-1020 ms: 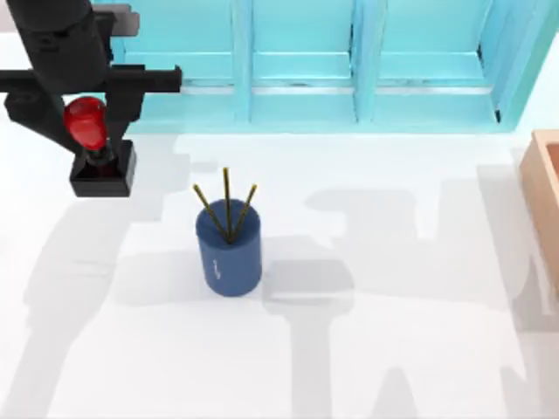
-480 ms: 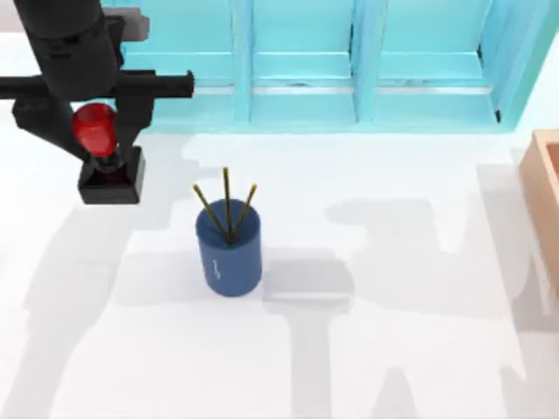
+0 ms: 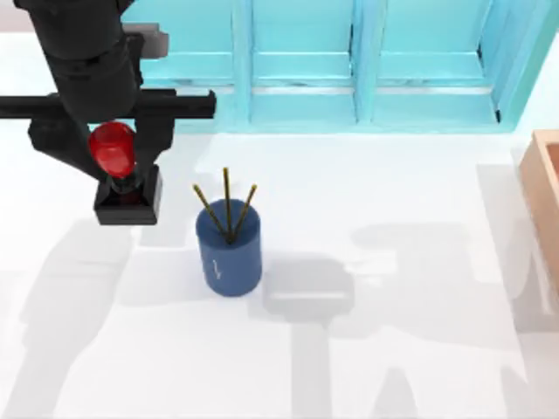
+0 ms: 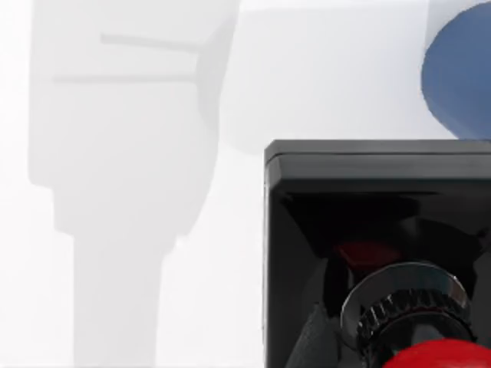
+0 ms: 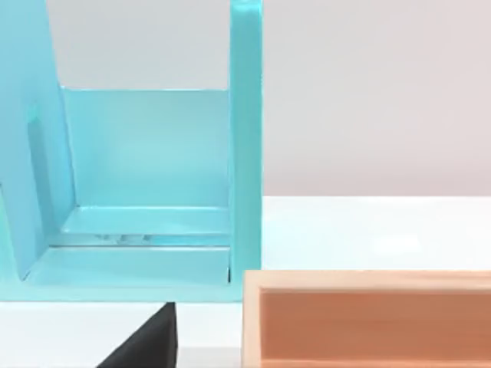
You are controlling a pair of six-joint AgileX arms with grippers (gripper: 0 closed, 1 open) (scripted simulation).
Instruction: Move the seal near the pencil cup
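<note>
A white tabletop (image 3: 393, 349) is seen from above, with a pale blue shelf unit (image 3: 349, 70) along its far edge and the corner of a light wooden box (image 3: 543, 201) at the right edge. The left arm reaches down from the upper left, its dark wrist pointing straight at the tabletop and its crossbar lying level from side to side. The left claw (image 3: 114, 150) is closed around the round red knob of the seal (image 3: 127, 196), one finger on each side of the knob, and the seal's black square base hangs directly below the fingers. The seal looks lifted clear of the tabletop, though how high cannot be told. The pencil cup (image 3: 230, 249), dark blue with three thin pencils fanning out of it, stands to the right of the claw and a little nearer the viewer, near the seal but apart from it. In the left wrist view the seal's black base (image 4: 368, 222) and red knob fill the lower corner, with the blue curve of the pencil cup (image 4: 460, 77) just beyond it. The right arm's own camera looks toward the shelf unit (image 5: 146, 192) and the wooden box (image 5: 368, 318).
</note>
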